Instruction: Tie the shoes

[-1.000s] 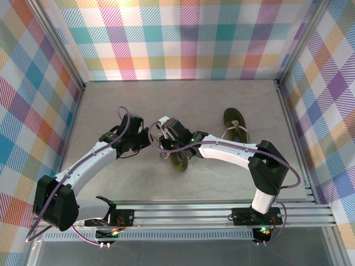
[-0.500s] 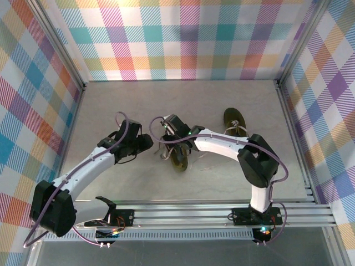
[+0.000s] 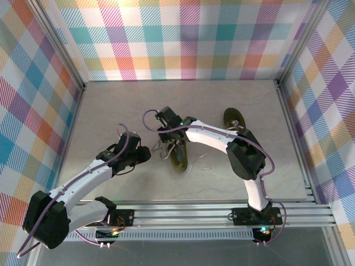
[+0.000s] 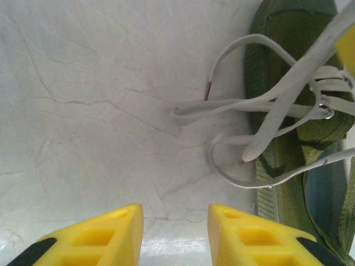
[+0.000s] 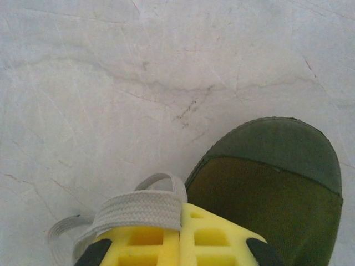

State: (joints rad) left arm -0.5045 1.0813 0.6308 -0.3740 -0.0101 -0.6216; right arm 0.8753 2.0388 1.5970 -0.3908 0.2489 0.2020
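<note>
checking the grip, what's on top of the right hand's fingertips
A flat pale lace loop lies across the yellow tips of the shut right hand, beside the olive shoe toe. How much is pinched between the fingers is covered.

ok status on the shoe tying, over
Left end effector open, empty, beside near shoe. Right end effector shut on lace loop. Bow not yet tied. Nothing blocking.

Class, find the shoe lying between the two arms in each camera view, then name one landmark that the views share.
Top external: the shoe sits just below centre, between the arms.
Left wrist: the shoe runs along the right edge.
Right wrist: the shoe shows its toe at lower right.
Shared landmark: the pale lace looping out to the left of the shoe in each picture.
</note>
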